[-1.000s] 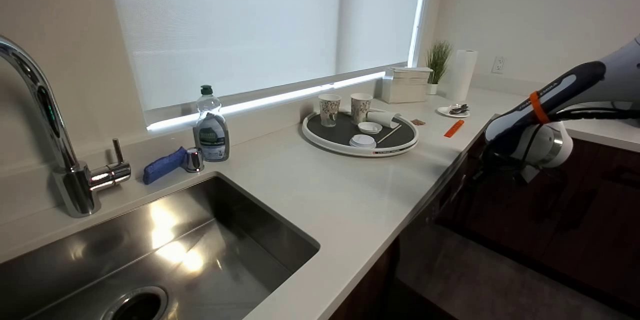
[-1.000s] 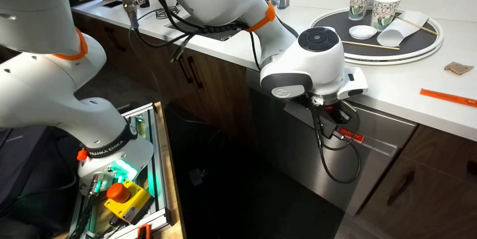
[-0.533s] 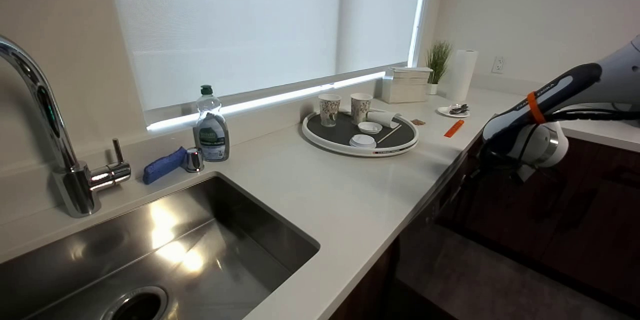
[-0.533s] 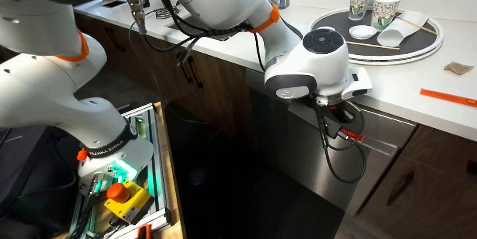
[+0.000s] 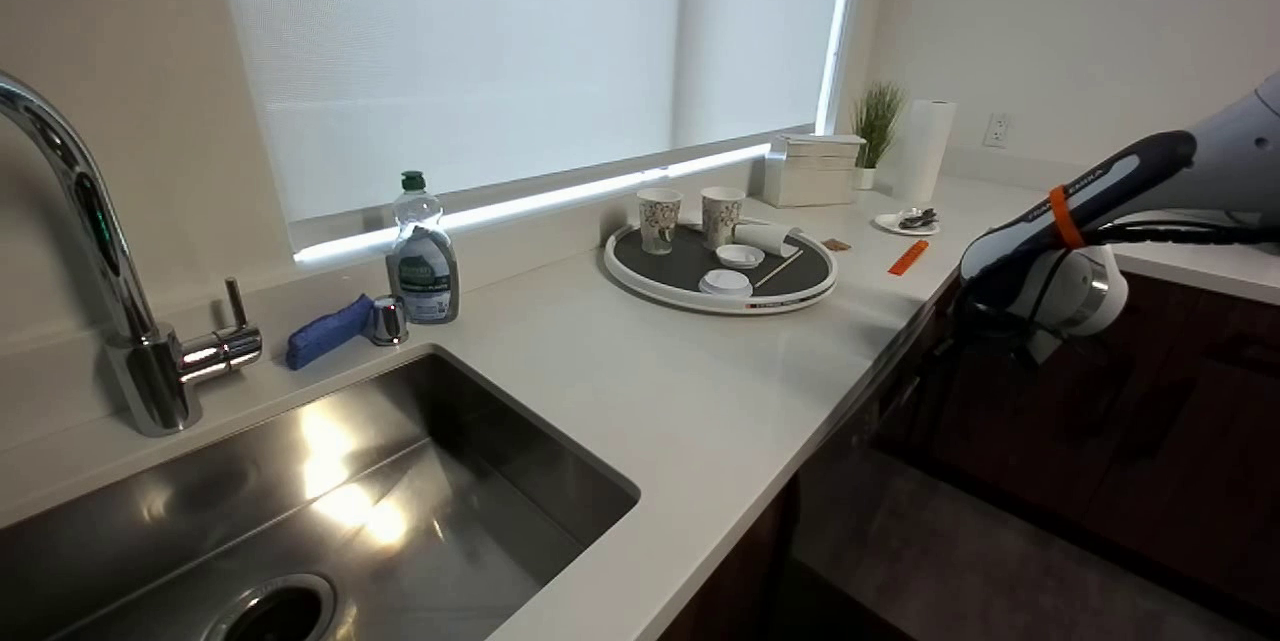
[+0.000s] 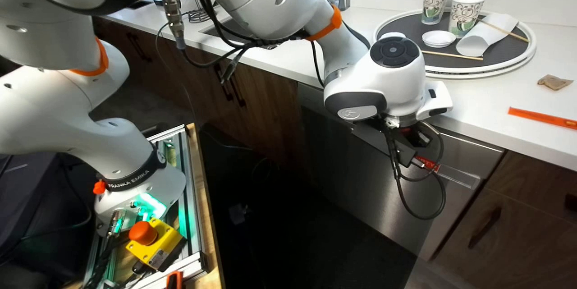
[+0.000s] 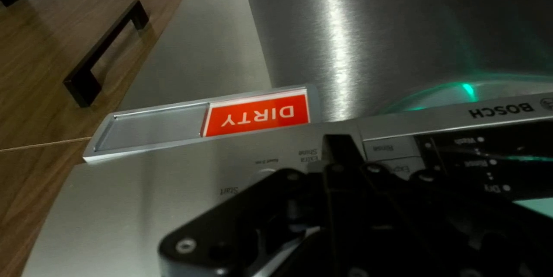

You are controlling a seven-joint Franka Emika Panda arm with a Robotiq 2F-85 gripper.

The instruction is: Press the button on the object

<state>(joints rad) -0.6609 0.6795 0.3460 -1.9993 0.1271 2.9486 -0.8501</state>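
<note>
Two fingers (image 7: 341,147) pressed together, nothing between them — in front of the dishwasher (image 7: 293,52); can't tell if touching. Start button (image 7: 262,175) and Rinse button (image 7: 384,148) both on the dishwasher front, the Start one partly blocked by the fingers — unclear which is meant. Red DIRTY sign (image 7: 255,116) on the dishwasher too. Wood cabinet (image 7: 39,87) with black handle (image 7: 103,44) beside the dishwasher. Above the dishwasher, surface (image 6: 496,99) has a round tray (image 6: 405,27) carrying two paper cups (image 6: 464,9).

The steel dishwasher (image 7: 298,61) stands upright, 1 round button (image 7: 261,175) partly hidden near "Start" lettering (image 7: 229,191).
</note>
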